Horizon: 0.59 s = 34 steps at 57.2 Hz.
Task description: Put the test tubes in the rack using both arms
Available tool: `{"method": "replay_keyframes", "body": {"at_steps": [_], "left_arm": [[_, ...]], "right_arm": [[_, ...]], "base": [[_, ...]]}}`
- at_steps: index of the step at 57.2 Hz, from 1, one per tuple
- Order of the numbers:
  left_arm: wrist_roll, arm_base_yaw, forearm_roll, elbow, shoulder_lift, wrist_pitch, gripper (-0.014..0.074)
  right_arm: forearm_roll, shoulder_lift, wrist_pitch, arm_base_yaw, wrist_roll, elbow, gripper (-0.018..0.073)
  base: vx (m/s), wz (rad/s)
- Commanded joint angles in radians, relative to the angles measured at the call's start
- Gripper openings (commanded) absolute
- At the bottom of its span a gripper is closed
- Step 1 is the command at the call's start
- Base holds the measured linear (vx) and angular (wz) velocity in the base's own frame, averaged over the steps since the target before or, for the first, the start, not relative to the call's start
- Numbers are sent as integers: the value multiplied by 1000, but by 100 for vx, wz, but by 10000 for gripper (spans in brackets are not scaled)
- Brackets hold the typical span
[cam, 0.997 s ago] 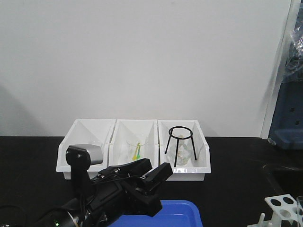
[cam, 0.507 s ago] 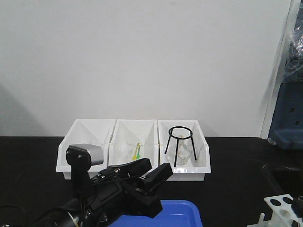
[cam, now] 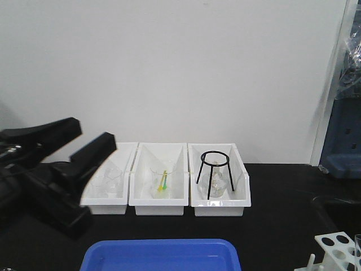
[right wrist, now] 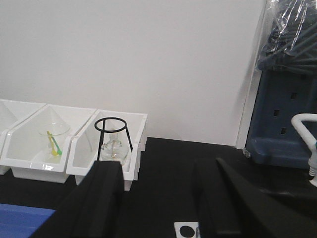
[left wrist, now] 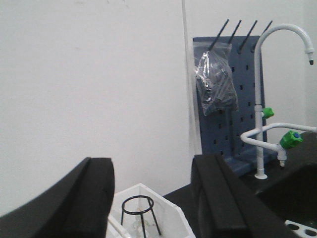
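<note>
Both grippers hang empty with jaws spread. Left gripper (cam: 84, 148) is raised at the left of the front view, its two black fingers (left wrist: 94, 198) parted with only wall, the tripod (left wrist: 140, 214) and its white bin showing between them in its wrist view. Right gripper (right wrist: 158, 198) is likewise wide apart in its own view, nothing between its fingers, the black bench (right wrist: 168, 158) below. Rack (cam: 339, 251) sits at the bottom right corner of the front view, white, with round holes in its top plate, partly cut off by the frame; one clear tube (cam: 357, 248) seems to stand at its right edge, though it is too cropped to be sure. A corner of the rack (right wrist: 187, 230) also shows low in the right wrist view. No other tubes can be made out; whether any lie in the blue tray (cam: 161, 255) cannot be told, as its floor is scarcely visible. Three white bins (cam: 163, 197) stand at the back, holding beakers and the tripod, none of it part of the job. By my judgement the tubes will be light, stiff, smooth and brittle, so they will slip under a weak pinch and crack under a hard one. Best hold would be across the body somewhat below the rim, pads square to the glass, leaving the lower end free to enter a hole upright.
</note>
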Motion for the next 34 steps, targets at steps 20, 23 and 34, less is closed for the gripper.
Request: {"method": "replay_keyframes", "body": {"at_steps": [20,23,34], "left_arm": [[236,3,-183,-28,-154,75,483],[236,3,-183,-28,-153,73,483],[236,3,-183,-28,-152,74,483]], "right_arm": [[-7,-8,-66,-2,-6,-35,384],[-7,-8,-66,-2,-6,-35,384],[-7,-8,-66,-2,-6,-35,384]], "base": [[0,0],[0,0],[0,0]]}}
